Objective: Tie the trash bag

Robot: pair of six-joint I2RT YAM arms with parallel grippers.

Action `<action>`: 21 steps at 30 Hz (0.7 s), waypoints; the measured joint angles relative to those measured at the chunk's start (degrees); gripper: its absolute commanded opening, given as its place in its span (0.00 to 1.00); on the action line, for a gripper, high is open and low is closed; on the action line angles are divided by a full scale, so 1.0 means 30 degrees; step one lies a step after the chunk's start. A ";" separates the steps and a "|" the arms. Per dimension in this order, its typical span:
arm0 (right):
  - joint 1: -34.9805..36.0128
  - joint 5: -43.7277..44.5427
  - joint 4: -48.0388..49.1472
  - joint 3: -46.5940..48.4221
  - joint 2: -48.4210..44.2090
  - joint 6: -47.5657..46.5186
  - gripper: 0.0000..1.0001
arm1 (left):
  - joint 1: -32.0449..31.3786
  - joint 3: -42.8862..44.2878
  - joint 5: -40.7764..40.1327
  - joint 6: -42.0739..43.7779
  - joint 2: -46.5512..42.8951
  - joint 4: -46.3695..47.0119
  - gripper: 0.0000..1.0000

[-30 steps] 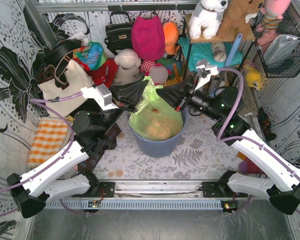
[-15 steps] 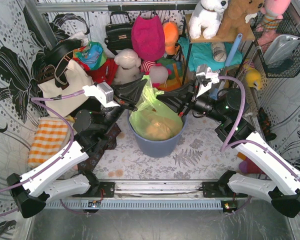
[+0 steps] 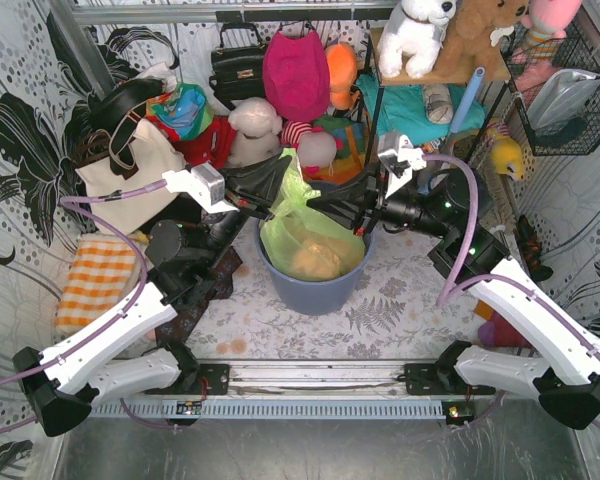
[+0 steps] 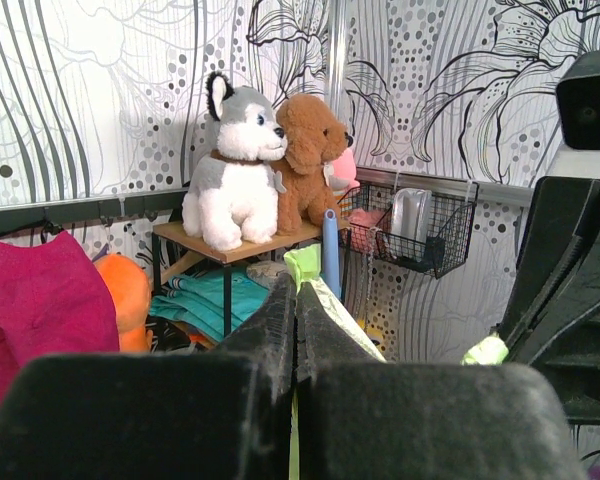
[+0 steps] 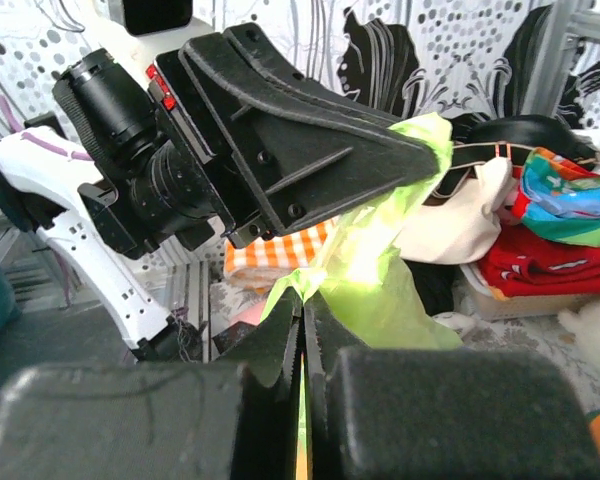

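Hidden or unclear: the lower body of the thin translucent lime-green plastic trash bag (image 3: pixel 310 245) sits inside the blue-grey round plastic bin (image 3: pixel 315 292), so we cannot see its base. In the top view the raised film covers the exact spots where the jaws meet it. We cannot tell whether there is a knot at the mouth. In both wrist views the near fingers (image 4: pixel 275 320) are large, dark and blurred, and they fill the lower frame.

Left gripper (image 3: pixel 283 175): jaws pressed together. The left wrist view shows a narrow strip of green film rising out of the seam between them, so it is pinching the trash bag.

Right gripper (image 3: pixel 318 203): jaws likewise pressed together on a fold of green film, seen at the seam in the right wrist view.

Trash bag: it stands in the bin on the leaf-patterned table top (image 3: pixel 400 300), between the two arms. Its upper edge rises in a tall crinkled peak at the left gripper's tip. The film is glossy and creased. Tan crumpled paper (image 3: pixel 315 262) shows through it low down.
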 measured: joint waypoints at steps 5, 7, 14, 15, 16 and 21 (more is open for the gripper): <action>0.0022 -0.1297 -0.1297 0.0933 0.0823 -0.0707 0.00 | 0.0000 0.0007 0.0000 -0.0007 0.0036 -0.0109 0.00; 0.0036 -0.1494 -0.2004 0.1290 0.1137 -0.1115 0.00 | 0.0000 0.0007 0.0000 -0.0007 0.0058 -0.0219 0.00; 0.0678 -0.1137 -0.4014 0.1836 0.1872 -0.2484 0.00 | 0.0000 0.0051 0.0007 -0.0007 0.0291 -0.0488 0.00; 0.0867 -0.0867 -0.4320 0.1872 0.1931 -0.2703 0.00 | 0.0000 0.0058 0.0007 -0.0007 0.0328 -0.0561 0.00; 0.1049 -0.0597 -0.4568 0.1887 0.1974 -0.2914 0.00 | 0.0000 0.0080 0.0007 -0.0007 0.0357 -0.0656 0.00; 0.2142 0.1639 -0.5836 0.2346 0.2208 -0.3985 0.00 | 0.0000 0.0109 0.0015 -0.0015 0.0459 -0.0852 0.00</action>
